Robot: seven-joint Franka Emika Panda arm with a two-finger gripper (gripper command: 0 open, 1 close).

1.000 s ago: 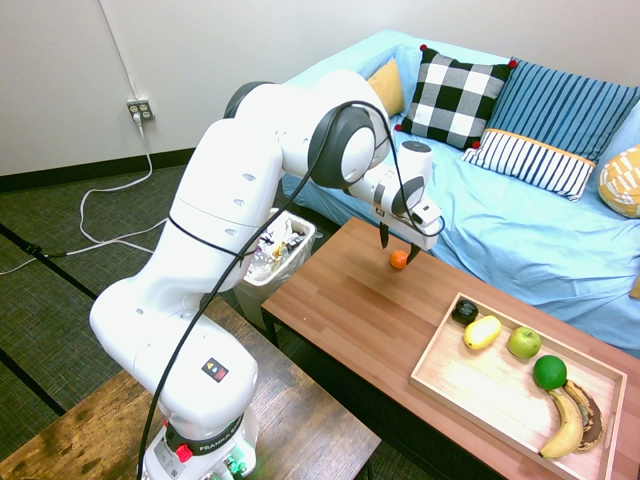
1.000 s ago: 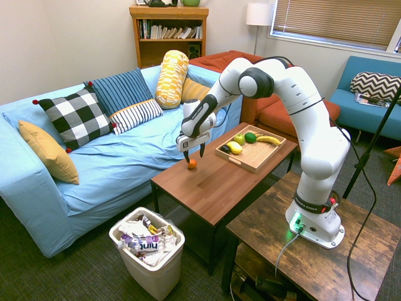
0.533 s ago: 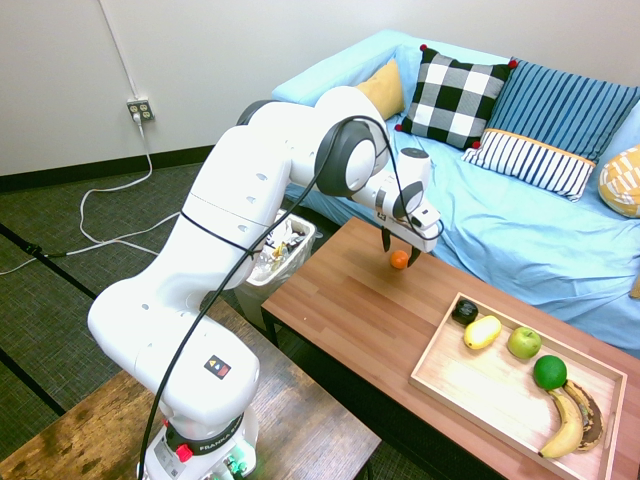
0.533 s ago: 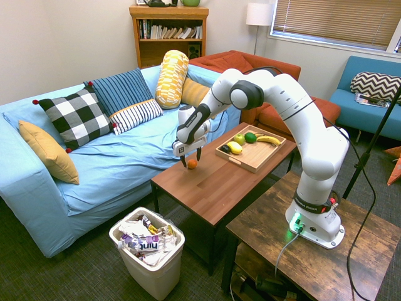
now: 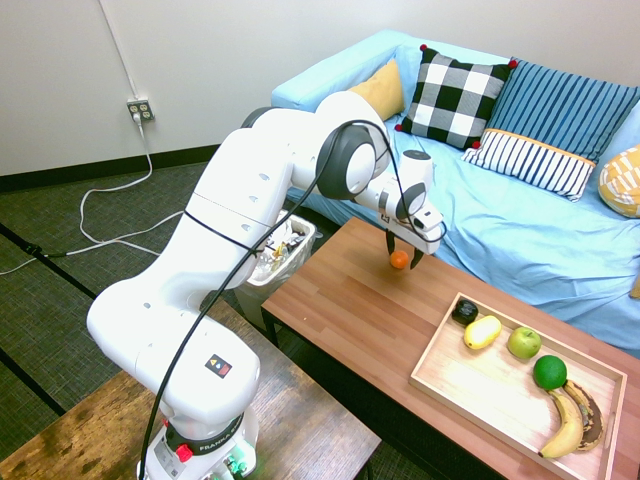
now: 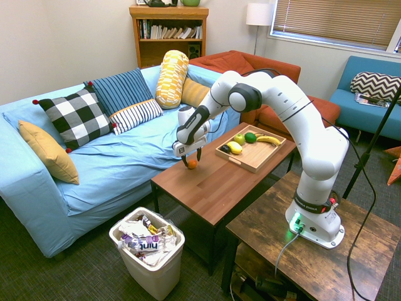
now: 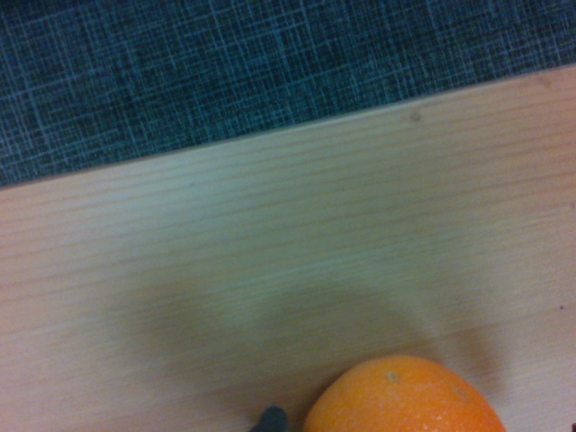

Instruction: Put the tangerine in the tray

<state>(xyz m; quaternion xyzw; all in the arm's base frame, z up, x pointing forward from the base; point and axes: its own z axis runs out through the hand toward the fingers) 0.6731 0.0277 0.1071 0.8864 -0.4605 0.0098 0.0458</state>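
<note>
- Claw [image 5: 401,258] points straight down at the far end of the coffee table [image 5: 360,310], upper middle of the first exterior view; I see its two dark fingers spread, one on each side of the tangerine [image 5: 399,260], jaws open around it, not pinching as far as I can tell.
- Tangerine sits on the tabletop near the edge facing the blue sofa [image 5: 500,210]; in the second exterior view it shows left of centre [image 6: 192,163], under the claw [image 6: 191,162].
- Wrist view: tangerine [image 7: 405,398] fills the bottom edge right of centre, resting on pale wood grain; table edge runs across the upper part with dark carpet beyond it.
- Tray [image 5: 470,390] lies lower right in the first exterior view, at the other end of the same table, well apart from the tangerine.
- I count in the tray: a dark small fruit [image 5: 464,311], yellow fruit [image 5: 482,331], green apple [image 5: 523,343], lime [image 5: 549,372], two bananas, all along its far side.
- Trash bin [image 5: 278,252] full of wrappers stands on the floor by the table's end, middle left.
- Checked pillow [image 5: 456,97] on the sofa, upper right.
</note>
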